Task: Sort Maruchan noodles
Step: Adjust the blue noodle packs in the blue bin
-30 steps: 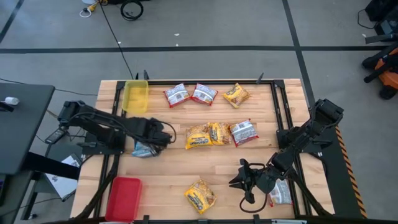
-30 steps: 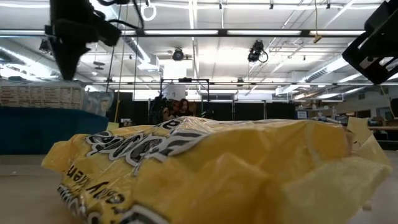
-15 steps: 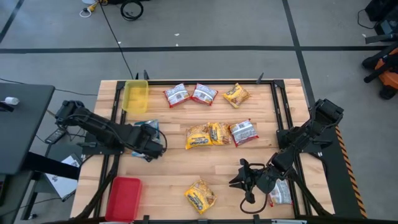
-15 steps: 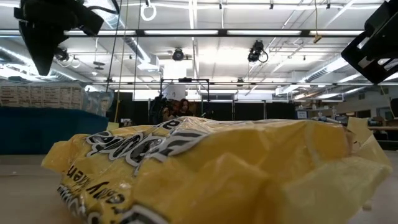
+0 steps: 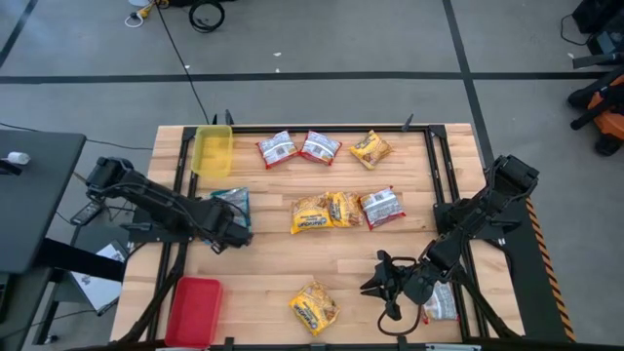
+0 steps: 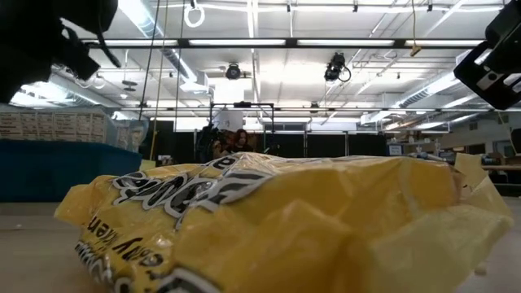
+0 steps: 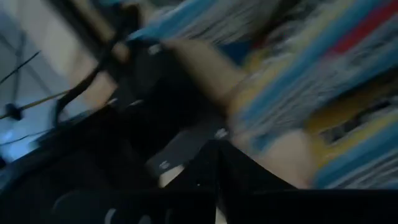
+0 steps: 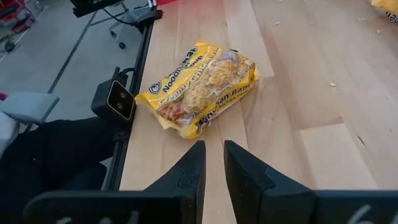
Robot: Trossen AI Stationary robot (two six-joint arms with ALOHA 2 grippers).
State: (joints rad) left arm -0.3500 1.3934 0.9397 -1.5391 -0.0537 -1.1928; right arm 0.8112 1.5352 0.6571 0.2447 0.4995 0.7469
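I have my left gripper (image 5: 234,232) shut and empty near the blue packets (image 5: 231,200); most noodles (image 5: 336,209) lie unsorted on the worktop (image 5: 292,273).

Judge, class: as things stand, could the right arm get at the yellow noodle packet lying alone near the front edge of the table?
Probably yes. The right gripper hangs just beside that yellow noodle packet, pointing at it, with only bare table between them. Its fingers stand only narrowly apart and would likely need to open wider.

Yellow pkts (image 5: 314,307), red pkts (image 5: 278,149) flat on wood; blue pkts on table, left side.
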